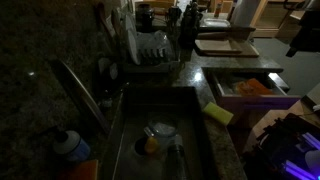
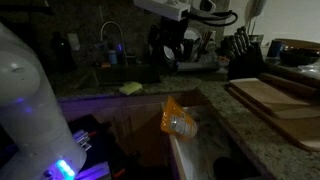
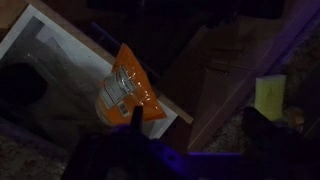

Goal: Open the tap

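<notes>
Dim kitchen, low light. Dark speckled counter [image 1: 40, 110] surrounds the sink [image 1: 130, 120] on all visible sides.

White robot arm [image 2: 30, 100] fills the near side of an exterior view, violet glow at its base; well apart from the sink.

Open drawer [image 1: 250, 95], white inside, lies off the sink's side, past the counter strip that borders the basin. It also shows in the wrist view [image 3: 50, 60].

Wooden cutting boards [image 2: 270, 100] lie on the counter well away from the sink, beyond the drawer.

Dish rack [image 1: 150, 50] with upright plates stands just beyond the sink's far end.

Gripper [image 2: 170, 58] hangs dark and high, away from the sink and nearer the drawer. In the wrist view [image 3: 195, 150] its two fingers [image 3: 125, 150] stand wide apart with nothing between them, touching nothing.

Tap [image 2: 110, 30]: pale arched spout at the back edge of the sink, untouched, well apart from the gripper. Its handle is too dark to read.

Orange bag [image 3: 125, 90] lies in the drawer, on the side nearer the sink.

Pale bowl [image 1: 162, 130] sits inside the sink, near the drain end.

Yellow sponge [image 1: 218, 112] rests on the counter strip between sink and drawer.

Dark-topped bottle [image 1: 68, 143] stands on the counter by the sink's near corner.
</notes>
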{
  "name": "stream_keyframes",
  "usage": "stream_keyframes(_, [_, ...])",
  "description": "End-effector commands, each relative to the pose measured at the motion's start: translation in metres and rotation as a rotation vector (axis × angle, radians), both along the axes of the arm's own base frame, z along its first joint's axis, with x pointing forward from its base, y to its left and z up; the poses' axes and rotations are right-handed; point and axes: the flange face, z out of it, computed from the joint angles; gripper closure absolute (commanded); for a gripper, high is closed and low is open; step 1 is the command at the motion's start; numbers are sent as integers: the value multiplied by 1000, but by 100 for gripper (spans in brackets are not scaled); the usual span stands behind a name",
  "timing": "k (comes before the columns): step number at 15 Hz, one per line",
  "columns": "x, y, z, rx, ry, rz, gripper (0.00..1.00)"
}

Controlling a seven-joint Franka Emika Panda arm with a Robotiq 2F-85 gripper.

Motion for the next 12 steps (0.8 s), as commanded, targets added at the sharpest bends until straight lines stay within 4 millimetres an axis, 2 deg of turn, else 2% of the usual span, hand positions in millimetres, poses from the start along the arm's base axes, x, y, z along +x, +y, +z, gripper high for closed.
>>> stream_keyframes(1, [0, 0, 0, 0, 1, 0, 0])
stream_keyframes(4, [0, 0, 0, 0, 1, 0, 0])
stream_keyframes(5, [3, -4, -4, 18, 26, 3, 0])
stream_keyframes(6, [14, -3, -21, 73, 55, 18, 0])
stream_keyframes(8, [29, 28, -65, 140, 102, 99, 0])
stream_keyframes(12, [32, 114, -132, 133, 228, 295, 0])
